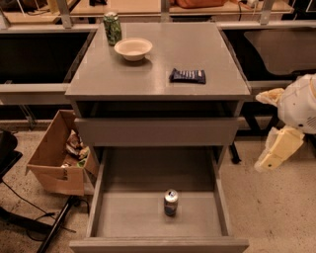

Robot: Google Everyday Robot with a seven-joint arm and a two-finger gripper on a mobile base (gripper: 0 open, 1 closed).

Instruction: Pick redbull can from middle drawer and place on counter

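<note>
We found the redbull can (171,202) standing upright on the grey floor of the middle drawer (123,217), which was pulled well out from the cabinet. The can sat near the front of the drawer, roughly midway between the two low side walls and touching neither. Above it, the upper drawer front (157,131) stood out below the counter (163,59) with a dark gap between. On the counter we saw a green can (112,27) at the back left corner, a pale bowl (133,48) just beside it towards the front, and a dark blue packet (187,75) lying flat nearer the right front, well apart from the bowl. The gripper (266,160) hung off to the right of the cabinet, over the speckled floor (266,217), a little above the height of the counter and angled down towards the left. It was well apart from the redbull can and touched neither the drawer nor the counter. It was fully open, and we could make out nothing held in it. To the left of the cabinet an open cardboard box (52,163) stood on the floor with some wrappers inside, its near corner close to the left wall of the middle drawer. Behind the counter ran a light wooden tabletop (148,7).
</note>
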